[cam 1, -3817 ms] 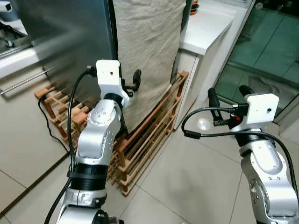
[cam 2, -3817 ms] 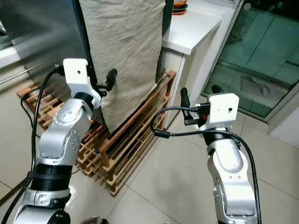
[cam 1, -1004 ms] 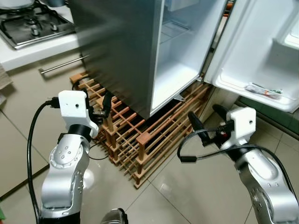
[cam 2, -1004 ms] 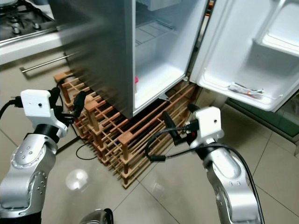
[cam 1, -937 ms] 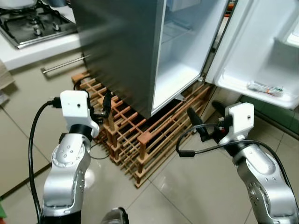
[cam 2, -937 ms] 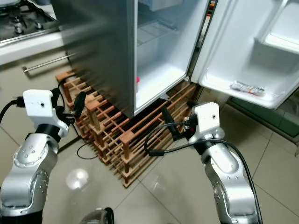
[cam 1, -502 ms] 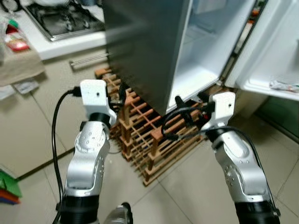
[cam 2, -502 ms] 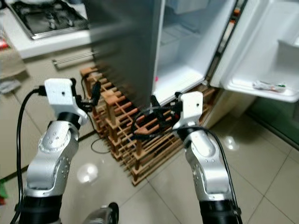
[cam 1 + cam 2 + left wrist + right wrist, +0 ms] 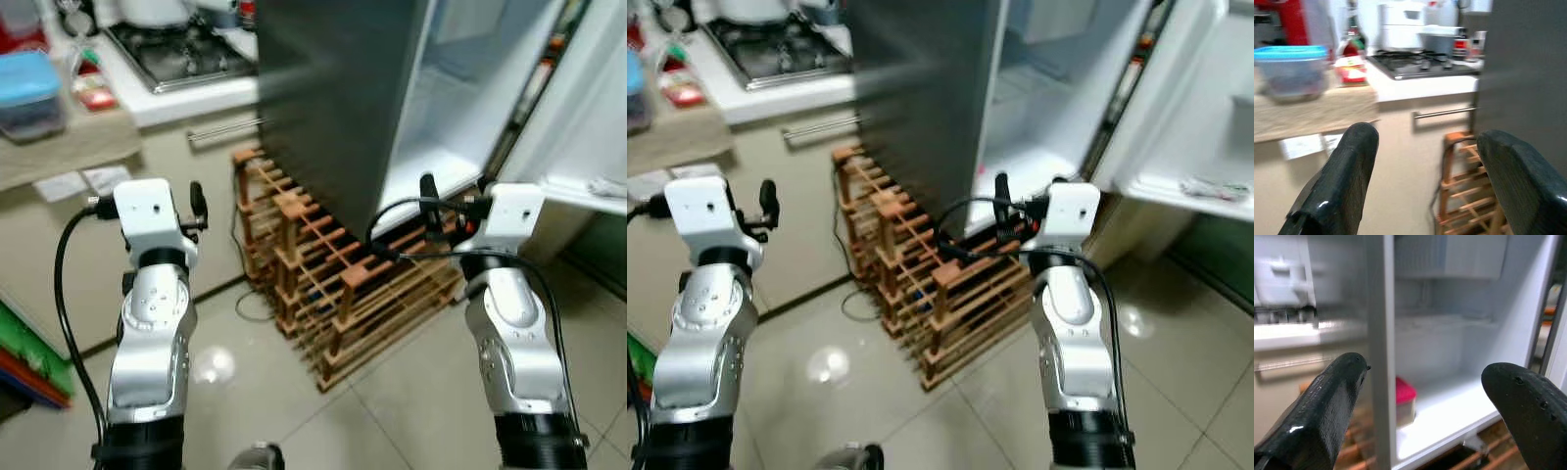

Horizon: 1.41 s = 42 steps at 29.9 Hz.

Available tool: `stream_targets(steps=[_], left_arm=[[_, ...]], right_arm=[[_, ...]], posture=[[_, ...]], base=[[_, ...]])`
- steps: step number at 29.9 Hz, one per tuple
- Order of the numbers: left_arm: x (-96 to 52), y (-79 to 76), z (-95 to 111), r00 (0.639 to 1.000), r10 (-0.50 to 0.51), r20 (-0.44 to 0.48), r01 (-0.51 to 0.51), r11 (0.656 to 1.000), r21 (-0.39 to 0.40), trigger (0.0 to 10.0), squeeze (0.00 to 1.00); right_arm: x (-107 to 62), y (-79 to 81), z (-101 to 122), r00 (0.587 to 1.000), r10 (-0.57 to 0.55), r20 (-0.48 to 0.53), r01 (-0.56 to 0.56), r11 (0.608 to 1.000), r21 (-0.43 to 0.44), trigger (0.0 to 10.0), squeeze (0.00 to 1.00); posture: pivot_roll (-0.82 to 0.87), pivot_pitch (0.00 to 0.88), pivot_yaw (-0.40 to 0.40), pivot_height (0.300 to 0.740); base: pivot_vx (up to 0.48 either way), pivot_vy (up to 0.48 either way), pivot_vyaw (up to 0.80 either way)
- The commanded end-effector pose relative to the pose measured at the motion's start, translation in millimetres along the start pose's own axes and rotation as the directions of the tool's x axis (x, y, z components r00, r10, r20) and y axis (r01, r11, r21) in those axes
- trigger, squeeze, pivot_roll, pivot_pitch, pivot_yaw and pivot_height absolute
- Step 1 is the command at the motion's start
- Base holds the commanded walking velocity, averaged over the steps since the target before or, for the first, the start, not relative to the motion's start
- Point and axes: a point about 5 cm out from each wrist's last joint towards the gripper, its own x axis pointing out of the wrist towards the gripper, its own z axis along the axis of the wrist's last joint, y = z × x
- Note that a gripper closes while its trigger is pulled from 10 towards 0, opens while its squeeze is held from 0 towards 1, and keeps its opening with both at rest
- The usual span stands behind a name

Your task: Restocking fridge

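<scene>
Standing before an open fridge (image 9: 333,108), grey-sided with a white interior, raised on a wooden slatted rack (image 9: 333,284) over glossy floor tiles. Fridge door (image 9: 1190,108) swinging wide on the right, with a small packet (image 9: 1215,188) lying on its lower shelf.

Holding nothing in either gripper. Left gripper (image 9: 1425,181) raised at chest height, fingers spread wide, pointing toward a kitchen counter with a gas hob (image 9: 1415,61), a blue-lidded plastic container (image 9: 1290,68) and a red-labelled packet (image 9: 1349,73). Right gripper (image 9: 1430,406) also spread wide and empty, pointing into the lower fridge compartment.

Judging progress: barely begun. Door already open, yet no item in hand and the visible compartment looking almost bare. Remaining, by this reading: fetching items, likely from the counter at the left, carrying them across, setting them on the shelves and shutting the door.

Looking inside through the right wrist view: white walls, a pale drawer or box up top, a flat white floor panel catching light, and one small container with a pink-red lid (image 9: 1404,399) sitting near the front edge, just behind the fridge's side wall. Slightly blurred throughout, so finer detail impossible to tell.
</scene>
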Motion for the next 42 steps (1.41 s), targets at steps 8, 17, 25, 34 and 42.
stream_targets(steps=[8,17,25,34,42], left_arm=[[1.4,-14.7,-3,0.997,-0.077,-0.007,0.077,0.997,-0.002,10.0,0.00],[-1.5,-21.8,-8,0.989,-0.148,-0.010,0.148,0.989,-0.011,10.0,0.00],[0.3,-24.2,-3,0.986,-0.166,0.028,0.166,0.986,-0.002,10.0,0.00],[0.1,-20.1,-10,0.988,-0.155,0.007,0.155,0.988,0.015,10.0,0.00],[1.4,-20.0,-6,0.993,-0.117,0.032,0.116,0.993,0.035,10.0,0.00]], right_arm=[[4.2,1.6,-6,0.999,0.045,-0.027,-0.045,0.999,-0.029,10.0,0.17],[7.2,5.9,-8,0.996,0.082,-0.035,-0.081,0.997,0.012,10.0,0.18],[10.5,8.9,-11,0.994,0.101,-0.036,-0.100,0.995,0.018,10.0,0.18],[5.7,7.6,-15,0.992,0.119,-0.042,-0.119,0.993,0.006,10.0,0.22],[5.6,11.2,-17,0.987,0.150,-0.052,-0.150,0.989,-0.009,10.0,0.23]], posture=[[-0.02,0.000,-0.028,0.740],[-0.02,0.000,-0.023,0.740],[0.00,0.000,-0.027,0.740],[0.00,0.000,-0.031,0.740],[0.00,0.000,-0.040,0.740]], base=[[0.000,0.000,0.35],[0.000,0.000,0.50],[0.000,0.000,0.49],[0.000,0.000,0.48],[0.151,0.000,0.47]])
